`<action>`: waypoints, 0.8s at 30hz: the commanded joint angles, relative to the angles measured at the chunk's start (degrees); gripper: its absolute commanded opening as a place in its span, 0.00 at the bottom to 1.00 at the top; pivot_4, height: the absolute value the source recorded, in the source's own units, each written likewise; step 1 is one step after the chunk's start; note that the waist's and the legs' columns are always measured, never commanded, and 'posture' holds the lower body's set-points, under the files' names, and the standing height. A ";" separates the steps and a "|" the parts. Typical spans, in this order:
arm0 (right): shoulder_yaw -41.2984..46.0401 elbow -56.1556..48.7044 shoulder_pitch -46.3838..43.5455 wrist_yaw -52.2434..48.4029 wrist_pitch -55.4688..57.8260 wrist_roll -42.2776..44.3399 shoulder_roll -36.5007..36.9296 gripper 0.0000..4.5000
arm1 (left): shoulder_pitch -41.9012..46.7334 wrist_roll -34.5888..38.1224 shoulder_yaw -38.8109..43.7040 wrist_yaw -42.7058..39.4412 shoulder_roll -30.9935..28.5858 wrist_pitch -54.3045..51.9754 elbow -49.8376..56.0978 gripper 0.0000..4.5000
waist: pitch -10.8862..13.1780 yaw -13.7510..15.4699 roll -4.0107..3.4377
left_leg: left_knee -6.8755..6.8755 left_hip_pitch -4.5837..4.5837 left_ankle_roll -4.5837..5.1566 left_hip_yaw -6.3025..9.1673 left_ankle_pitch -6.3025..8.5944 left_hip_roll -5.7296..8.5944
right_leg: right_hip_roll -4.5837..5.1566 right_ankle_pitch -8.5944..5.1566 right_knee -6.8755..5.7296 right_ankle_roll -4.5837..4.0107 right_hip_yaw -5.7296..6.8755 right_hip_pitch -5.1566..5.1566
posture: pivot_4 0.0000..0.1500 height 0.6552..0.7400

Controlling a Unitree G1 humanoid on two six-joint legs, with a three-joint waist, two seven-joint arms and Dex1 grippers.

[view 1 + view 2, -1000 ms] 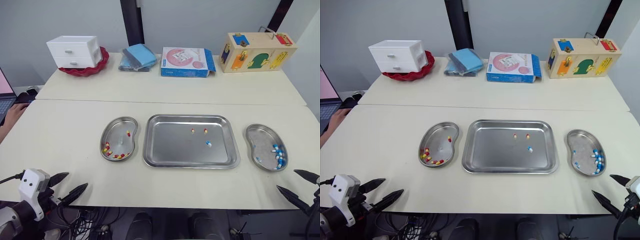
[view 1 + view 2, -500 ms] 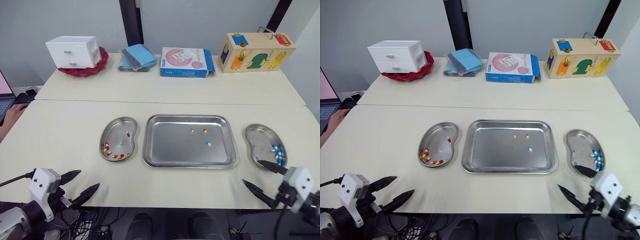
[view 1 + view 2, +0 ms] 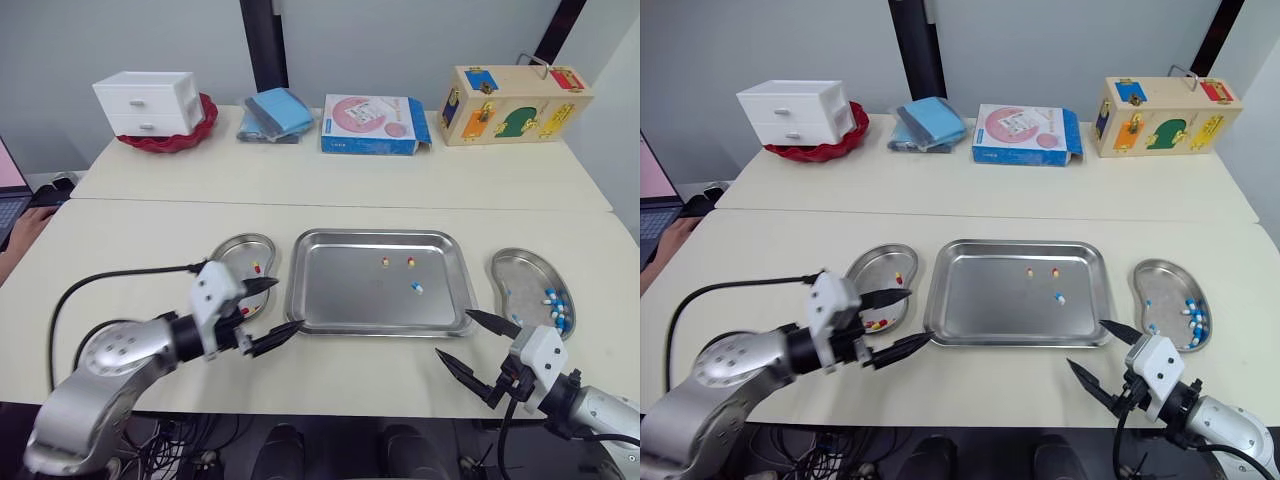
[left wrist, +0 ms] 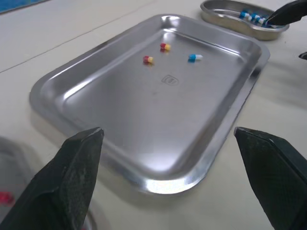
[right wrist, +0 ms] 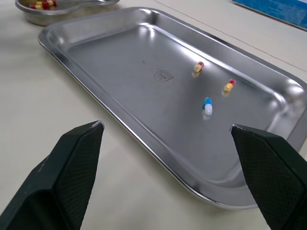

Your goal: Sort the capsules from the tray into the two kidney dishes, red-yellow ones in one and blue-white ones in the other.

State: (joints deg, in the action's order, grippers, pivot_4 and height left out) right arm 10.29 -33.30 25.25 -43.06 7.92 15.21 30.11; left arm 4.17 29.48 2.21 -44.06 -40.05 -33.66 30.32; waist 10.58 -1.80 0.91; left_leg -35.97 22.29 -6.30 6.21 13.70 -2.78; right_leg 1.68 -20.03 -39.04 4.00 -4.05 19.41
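Seen from my head, my left gripper [image 3: 288,304] hangs spread wide where the left kidney dish [image 3: 232,252] meets the tray [image 3: 350,295]; my right gripper [image 3: 453,333], just as wide, sits off the tray's near right corner, close to the right kidney dish [image 3: 515,272]; two red-yellow capsules [image 3: 384,262] and one blue-white capsule [image 3: 417,288] lie in the tray's far half. Along my left wrist, both fingers [image 4: 76,177] stand far apart and empty, the tray between them; along my right wrist, the same broad gap, nothing held, the three capsules lying ahead in the tray.
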 commanded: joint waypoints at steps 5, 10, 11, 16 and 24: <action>-2.61 -1.95 0.20 4.47 0.16 -0.05 -2.86 0.99 | 15.64 -8.36 -11.92 1.89 9.87 3.37 -15.39 1.00 | 0.02 0.08 0.03 | -0.04 0.02 0.00 0.01 0.00 0.01 | 0.00 0.00 -0.02 0.00 0.02 0.01 | 1.00 1.00; -4.01 -2.59 0.56 7.55 1.14 -0.34 -4.78 1.00 | 27.31 -16.08 -19.54 -2.47 18.03 14.83 -34.95 0.91 | 0.01 0.22 0.01 | -0.07 0.04 0.00 0.02 -0.01 0.03 | 0.00 0.01 -0.01 0.02 0.02 0.00 | 1.00 1.00; -4.26 -2.81 0.52 7.99 1.39 -0.33 -4.96 1.00 | 29.35 -17.03 -19.96 -2.54 19.48 15.97 -38.30 0.87 | 0.02 0.19 0.03 | -0.08 0.05 0.00 0.02 -0.01 0.05 | 0.00 0.02 -0.01 0.03 0.02 0.00 | 1.00 1.00; -4.97 -3.97 0.66 9.94 2.61 -0.28 -5.33 1.00 | 38.10 -21.30 -21.65 -5.13 25.09 22.80 -54.46 0.81 | 0.01 -0.08 0.02 | -0.07 0.08 0.01 0.02 -0.01 0.05 | 0.00 0.02 -0.01 0.03 0.01 0.05 | 1.00 1.00; -5.35 -6.03 1.73 11.60 3.95 -0.24 -5.26 1.00 | 47.44 -26.46 -21.09 -7.78 30.45 32.25 -75.70 0.81 | 0.02 0.01 0.02 | -0.07 0.18 0.02 0.03 -0.01 0.08 | 0.00 0.02 -0.01 0.04 0.02 0.14 | 1.00 1.00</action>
State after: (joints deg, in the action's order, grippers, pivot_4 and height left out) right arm 4.87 -36.37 26.51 -32.01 11.99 14.70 24.71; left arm 49.83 3.86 -19.56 -51.22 -10.28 -3.74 -43.50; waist 10.60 -1.80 0.93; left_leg -36.04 22.51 -6.28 6.25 13.69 -2.70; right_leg 1.68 -20.01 -39.05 4.04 -4.02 19.59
